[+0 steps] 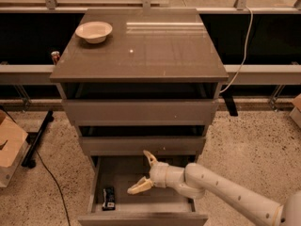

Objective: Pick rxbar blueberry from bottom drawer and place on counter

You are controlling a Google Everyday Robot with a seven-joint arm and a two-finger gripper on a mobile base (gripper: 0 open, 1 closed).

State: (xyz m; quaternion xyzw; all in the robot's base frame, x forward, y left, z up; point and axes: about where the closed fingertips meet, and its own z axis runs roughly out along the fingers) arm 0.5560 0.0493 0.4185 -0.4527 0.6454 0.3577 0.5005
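Note:
The rxbar blueberry, a small dark bar with pale print, lies flat at the front left of the open bottom drawer. My gripper hangs over the middle of that drawer, to the right of the bar and apart from it. Its two pale fingers are spread wide and hold nothing. The white arm reaches in from the lower right. The counter is the glossy grey-brown top of the cabinet.
A shallow white bowl sits at the counter's back left. The two upper drawers stand slightly ajar. A red-topped can sits on the ledge left of the cabinet. A cardboard box and a black cable lie on the floor at left.

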